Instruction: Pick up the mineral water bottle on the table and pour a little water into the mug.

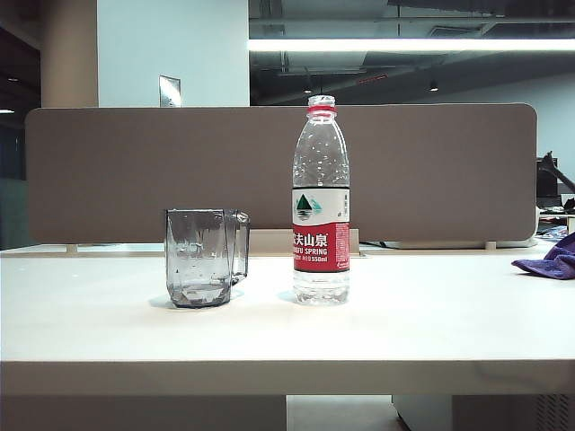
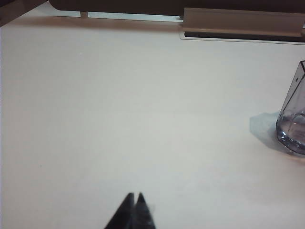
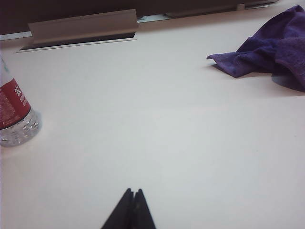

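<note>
Dim room, bright ceiling strip light [image 1: 409, 44], soft slightly blurred wrist views, faint shadows.

The tabletop [image 1: 404, 314] is white. The mineral water bottle [image 1: 321, 202] is clear, with a red neck ring and a red-and-white label showing a green mountain logo. The mug [image 1: 199, 258] is clear grey. The cloth [image 3: 271, 47] is purple. Both hands, left [image 2: 134, 196] and right [image 3: 133, 192], are black.

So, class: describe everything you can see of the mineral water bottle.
The mineral water bottle is tall, clear plastic, uncapped, with a red neck ring and a red-and-white label bearing a green mountain logo and Chinese characters. It stands upright on the white table, just right of the mug, apart from it. Nothing else touches it; neither the left gripper nor the right gripper is near.
</note>
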`<state>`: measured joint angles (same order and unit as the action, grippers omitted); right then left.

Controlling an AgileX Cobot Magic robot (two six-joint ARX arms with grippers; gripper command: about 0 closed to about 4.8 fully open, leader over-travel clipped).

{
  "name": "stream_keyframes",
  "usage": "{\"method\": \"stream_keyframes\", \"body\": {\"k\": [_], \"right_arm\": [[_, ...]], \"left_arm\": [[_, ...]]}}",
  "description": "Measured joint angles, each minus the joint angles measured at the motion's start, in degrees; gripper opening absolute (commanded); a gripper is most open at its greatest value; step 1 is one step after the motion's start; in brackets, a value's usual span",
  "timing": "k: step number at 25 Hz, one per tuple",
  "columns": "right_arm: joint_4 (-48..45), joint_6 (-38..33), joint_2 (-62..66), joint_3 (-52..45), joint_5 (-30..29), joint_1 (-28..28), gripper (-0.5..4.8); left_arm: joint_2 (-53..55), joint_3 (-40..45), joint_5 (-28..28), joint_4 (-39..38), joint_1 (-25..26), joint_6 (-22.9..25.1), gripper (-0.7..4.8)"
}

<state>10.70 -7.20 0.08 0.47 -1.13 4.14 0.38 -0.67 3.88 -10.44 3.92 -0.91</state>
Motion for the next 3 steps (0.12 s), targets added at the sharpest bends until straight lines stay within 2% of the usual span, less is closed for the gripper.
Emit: {"method": "stream_keyframes", "body": {"k": [3], "right_arm": [[0.0, 0.0, 0.0, 0.0, 0.0, 0.0, -0.05]], "left_arm": [[0.0, 0.0, 0.0, 0.0, 0.0, 0.0, -0.03]]}}
